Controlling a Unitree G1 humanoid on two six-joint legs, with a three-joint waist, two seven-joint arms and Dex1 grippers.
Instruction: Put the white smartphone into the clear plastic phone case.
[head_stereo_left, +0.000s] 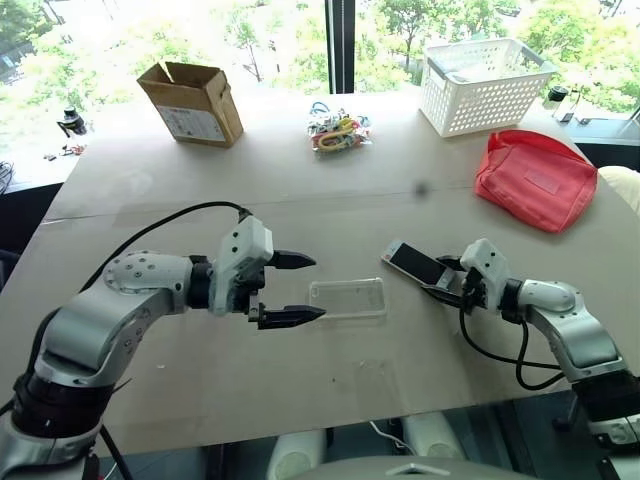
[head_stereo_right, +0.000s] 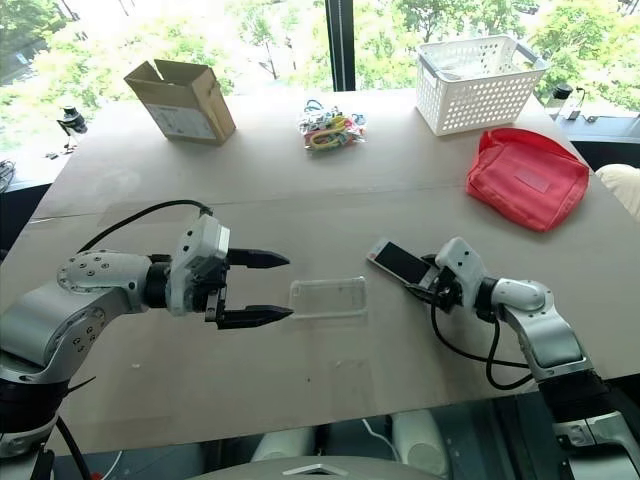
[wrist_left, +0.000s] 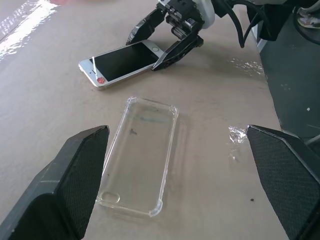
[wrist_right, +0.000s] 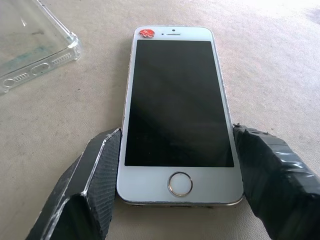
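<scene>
One smartphone, one clear case, one cardboard box, one basket, one red pouch.

The picture edge is cutting off the clear plastic phone case in the right wrist view; the basket is hiding its contents.

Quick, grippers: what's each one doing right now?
Left gripper: open, empty, beside the clear plastic phone case.
Right gripper: fingers either side of the white smartphone on the table; gripping it.
</scene>
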